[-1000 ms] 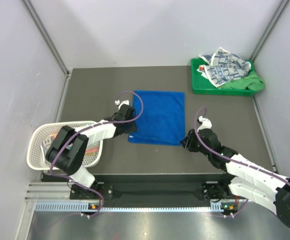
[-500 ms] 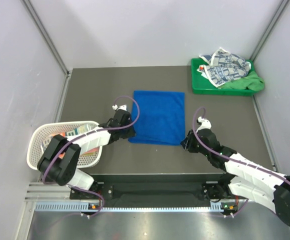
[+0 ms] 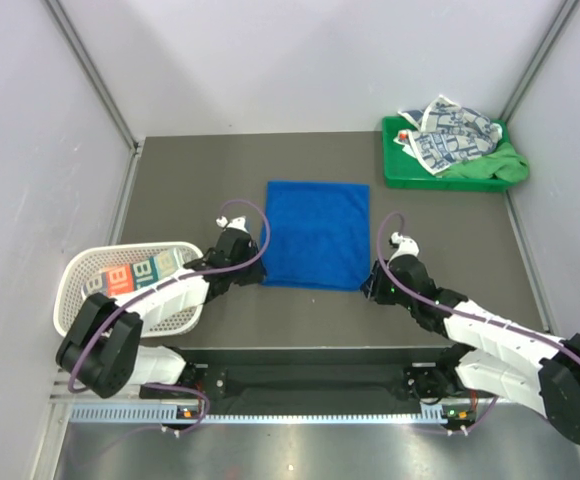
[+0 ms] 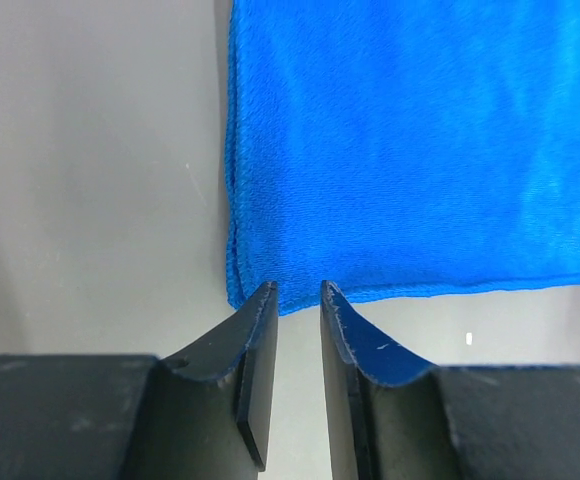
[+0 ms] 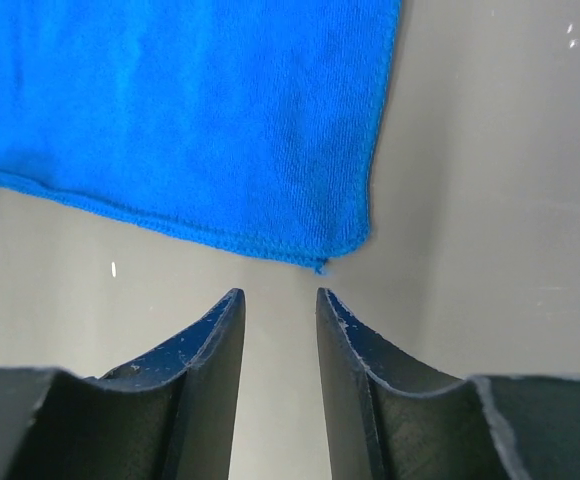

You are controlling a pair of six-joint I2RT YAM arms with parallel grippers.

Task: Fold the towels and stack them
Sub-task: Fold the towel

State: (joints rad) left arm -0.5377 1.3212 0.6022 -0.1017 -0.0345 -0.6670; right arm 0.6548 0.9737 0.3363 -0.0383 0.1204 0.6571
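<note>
The blue towel (image 3: 317, 233) is laid flat on the desk (image 3: 470, 220). The left jaws are held slightly apart, nothing pinched, with one near corner of the towel right at their tips. The right jaws are likewise parted and empty, the other near corner lying just beyond them.

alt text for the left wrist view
A flat royal blue towel fills the upper right, its near corner right at the tips of the left gripper, whose jaws stand slightly apart, holding nothing. Bare grey table surrounds it.
</note>
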